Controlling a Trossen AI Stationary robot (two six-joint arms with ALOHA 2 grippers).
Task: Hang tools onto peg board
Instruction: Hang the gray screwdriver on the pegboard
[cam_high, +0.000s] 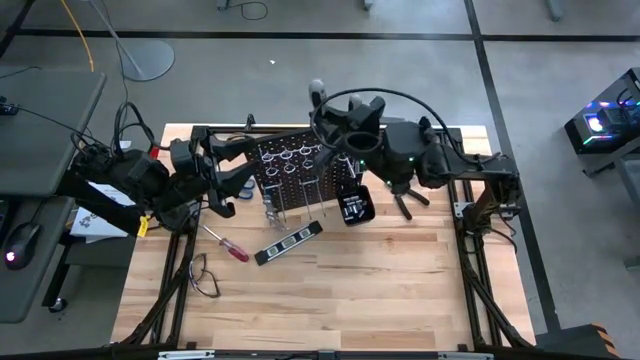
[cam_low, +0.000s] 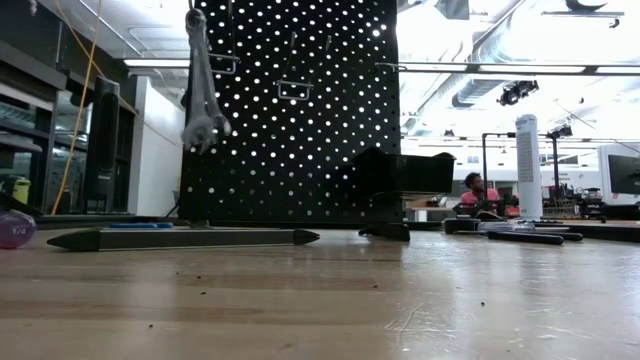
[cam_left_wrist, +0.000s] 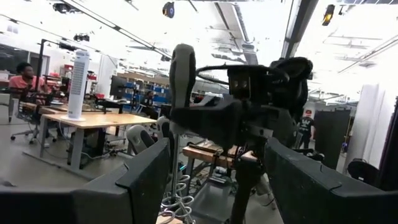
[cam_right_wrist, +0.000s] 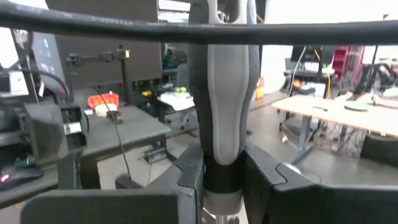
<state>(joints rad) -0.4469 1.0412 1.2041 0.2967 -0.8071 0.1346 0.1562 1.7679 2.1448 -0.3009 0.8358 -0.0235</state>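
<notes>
The right gripper (cam_high: 322, 112) sits at the upper middle of the high view, just above the top edge of the peg board (cam_high: 300, 170), and it is clamped on a grey-and-black-handled screwdriver (cam_high: 317, 95). In the right wrist view the two fingers (cam_right_wrist: 186, 171) press the dark collar at the base of that handle (cam_right_wrist: 227, 93), which stands straight up out of them.

So the handle points away from the board, and the shaft would run the other way, down toward the row of silver rings (cam_high: 300, 155) near the board's top; the tip itself is hidden. That line-up, long axis against ring, looks to me like what the next move turns on, and the right arm is plainly the nearer one for it.

The left gripper (cam_high: 235, 180) waits at the board's left edge in the high view, fingers apart and holding nothing; its wrist view looks between them at the screwdriver and the right arm.

One wrench (cam_low: 203, 85) hangs on the board, upper left in the low view. A red-handled screwdriver (cam_high: 228, 245) lies on the table (cam_high: 400, 290) below the left arm, near a flat black bar (cam_high: 288, 243).
</notes>
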